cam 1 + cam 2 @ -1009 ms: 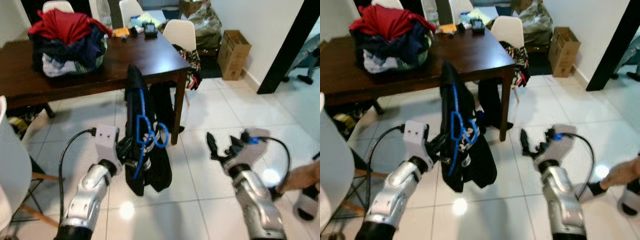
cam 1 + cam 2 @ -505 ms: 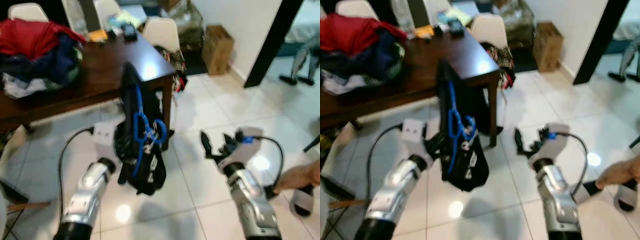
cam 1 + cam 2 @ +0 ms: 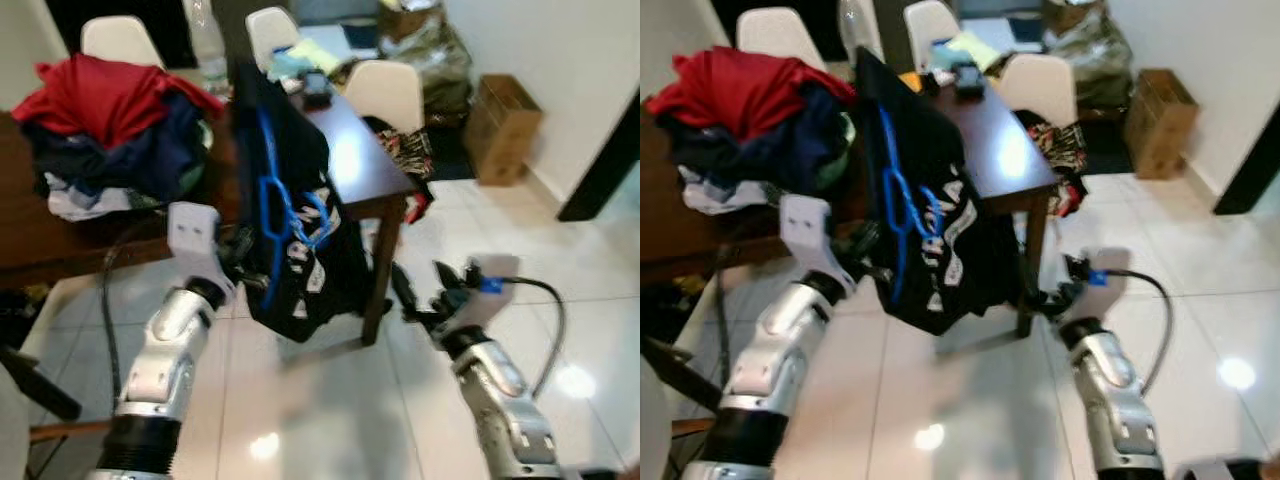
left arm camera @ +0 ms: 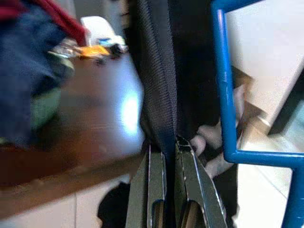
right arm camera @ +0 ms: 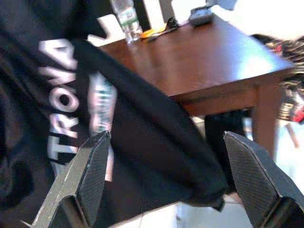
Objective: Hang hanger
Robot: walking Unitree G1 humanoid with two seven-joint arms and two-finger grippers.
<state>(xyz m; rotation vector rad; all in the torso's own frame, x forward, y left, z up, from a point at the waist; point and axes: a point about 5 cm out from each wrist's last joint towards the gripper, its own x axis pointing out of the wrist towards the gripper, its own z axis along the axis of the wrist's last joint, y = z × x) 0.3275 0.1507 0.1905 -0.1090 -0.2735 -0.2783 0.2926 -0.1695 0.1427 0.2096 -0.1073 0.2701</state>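
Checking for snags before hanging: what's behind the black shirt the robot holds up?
Behind the black shirt on its blue hanger stands the dark wooden table, with a laundry pile on it. The shirt covers part of the table edge.

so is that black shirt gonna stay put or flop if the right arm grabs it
Probably flops: the shirt hangs in loose folds from the left end effector, pinched by one edge. It likely slides on the blue hanger, draped unevenly.
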